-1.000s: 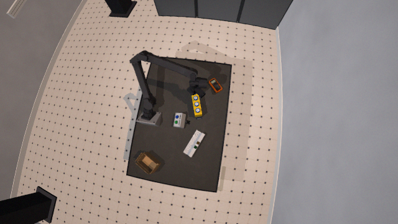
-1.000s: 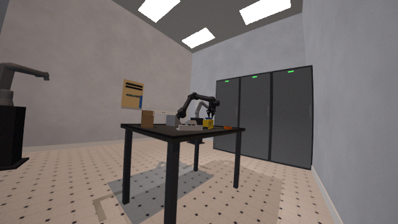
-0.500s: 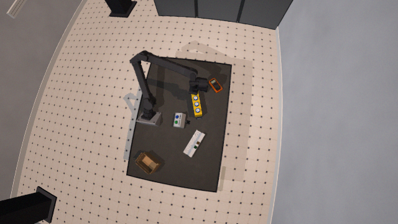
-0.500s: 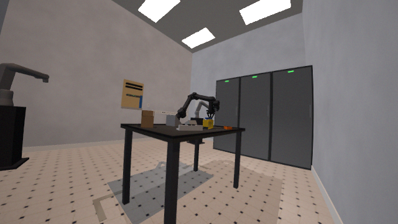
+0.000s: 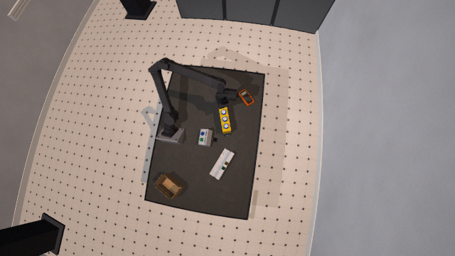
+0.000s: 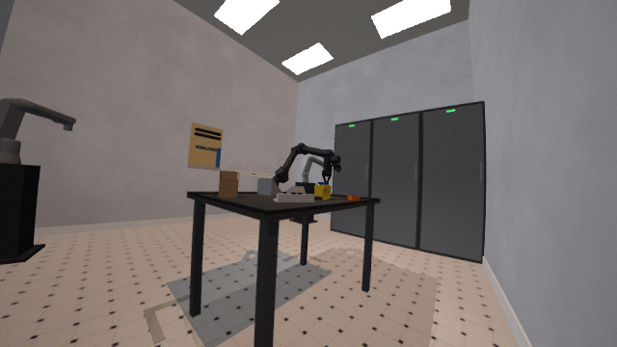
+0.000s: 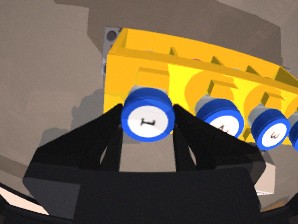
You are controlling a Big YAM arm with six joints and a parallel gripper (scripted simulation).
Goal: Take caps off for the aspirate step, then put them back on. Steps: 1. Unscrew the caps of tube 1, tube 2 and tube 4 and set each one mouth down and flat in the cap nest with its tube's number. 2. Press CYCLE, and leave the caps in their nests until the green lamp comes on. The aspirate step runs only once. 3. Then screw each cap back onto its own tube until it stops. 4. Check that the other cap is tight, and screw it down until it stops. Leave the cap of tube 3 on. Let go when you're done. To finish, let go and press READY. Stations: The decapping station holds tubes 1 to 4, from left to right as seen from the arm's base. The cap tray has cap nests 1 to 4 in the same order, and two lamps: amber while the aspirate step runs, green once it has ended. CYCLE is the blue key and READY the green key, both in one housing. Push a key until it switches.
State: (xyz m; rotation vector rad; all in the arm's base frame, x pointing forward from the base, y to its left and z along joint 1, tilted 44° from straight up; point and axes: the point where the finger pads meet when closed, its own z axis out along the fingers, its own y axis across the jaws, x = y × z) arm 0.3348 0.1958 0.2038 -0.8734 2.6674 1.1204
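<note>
Caps [image 5: 225,119] [image 7: 148,117] above dark tabletop [image 5: 192,156] [image 6: 251,201]; tiled floor [image 5: 106,160] [image 6: 120,270].

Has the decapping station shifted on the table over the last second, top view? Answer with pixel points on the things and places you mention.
No visible shift: the decapping station [image 5: 227,131] [image 6: 322,192] [image 7: 117,75] keeps the same place and slant relative to the right edge of the table [image 5: 245,171] [image 6: 251,200] [image 7: 45,75].
</note>
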